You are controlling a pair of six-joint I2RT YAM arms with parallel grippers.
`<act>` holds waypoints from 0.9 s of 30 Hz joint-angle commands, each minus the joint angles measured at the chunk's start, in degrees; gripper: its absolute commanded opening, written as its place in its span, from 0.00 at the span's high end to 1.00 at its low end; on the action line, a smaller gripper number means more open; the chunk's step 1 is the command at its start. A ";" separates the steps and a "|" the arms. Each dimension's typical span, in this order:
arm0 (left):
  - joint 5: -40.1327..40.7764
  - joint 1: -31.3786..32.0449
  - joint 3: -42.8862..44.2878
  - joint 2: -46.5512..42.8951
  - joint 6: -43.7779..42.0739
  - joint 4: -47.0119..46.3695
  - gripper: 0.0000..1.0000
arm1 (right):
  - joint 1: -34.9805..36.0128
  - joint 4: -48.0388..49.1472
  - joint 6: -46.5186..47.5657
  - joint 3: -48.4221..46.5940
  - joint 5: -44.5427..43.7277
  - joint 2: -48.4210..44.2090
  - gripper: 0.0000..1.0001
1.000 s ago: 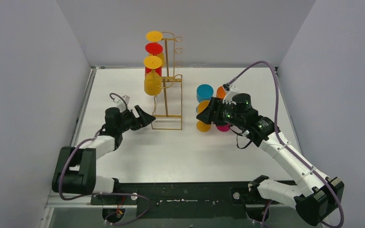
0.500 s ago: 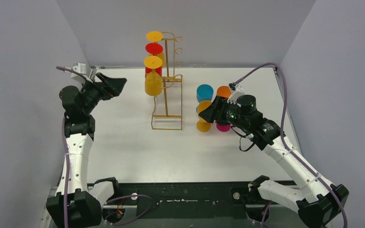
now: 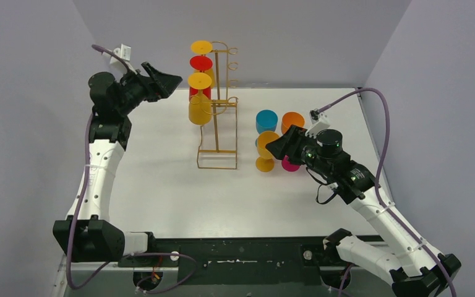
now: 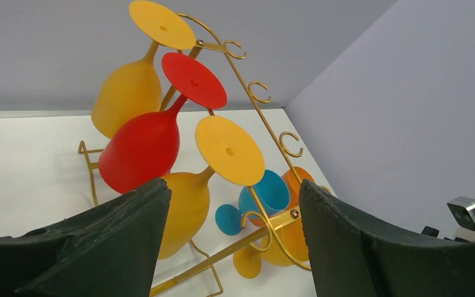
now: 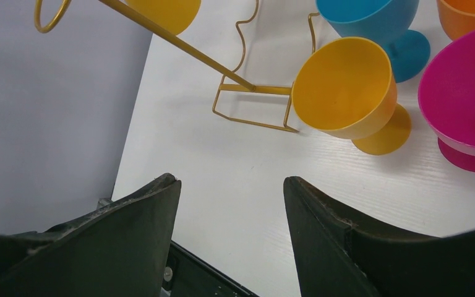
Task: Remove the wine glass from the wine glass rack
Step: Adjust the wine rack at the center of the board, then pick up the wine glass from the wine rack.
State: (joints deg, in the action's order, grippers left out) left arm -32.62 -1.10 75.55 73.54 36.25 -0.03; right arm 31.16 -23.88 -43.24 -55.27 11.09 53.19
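My left gripper (image 3: 170,79), wide and empty, sits nearer: the lowest inverted yellow wine glass (image 3: 198,110) hangs on the wine glass rack (image 3: 217,131) just right of it. Right gripper (image 5: 232,185) gapes empty.

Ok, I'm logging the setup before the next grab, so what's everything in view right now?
Rack: one, gold wire, standing mid-table.
Hanging glasses: three, yellow, red, yellow, upside down on the rack, on the left arm's side.
Standing glasses: four, blue, orange, yellow, pink, upright on the table beside the rack, on the right arm's side.
Table: one, white.
Left fingers: two, black, open and empty, raised facing the hanging glasses.
Right fingers: two, black, open and empty, near the standing glasses.
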 commanded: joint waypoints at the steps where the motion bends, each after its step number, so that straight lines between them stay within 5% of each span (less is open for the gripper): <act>1: 2.35 4.39 7.96 4.13 -5.26 10.07 0.28 | -0.22 1.03 -1.14 -0.24 -2.62 -1.29 0.37; 27: 5.11 9.01 12.86 13.78 -4.28 8.06 0.46 | -0.30 0.07 -0.69 -0.30 -3.62 -1.33 0.35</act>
State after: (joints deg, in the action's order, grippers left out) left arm -27.16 7.90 84.93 86.89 31.31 9.61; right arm 31.16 -24.75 -44.10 -55.27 8.75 52.99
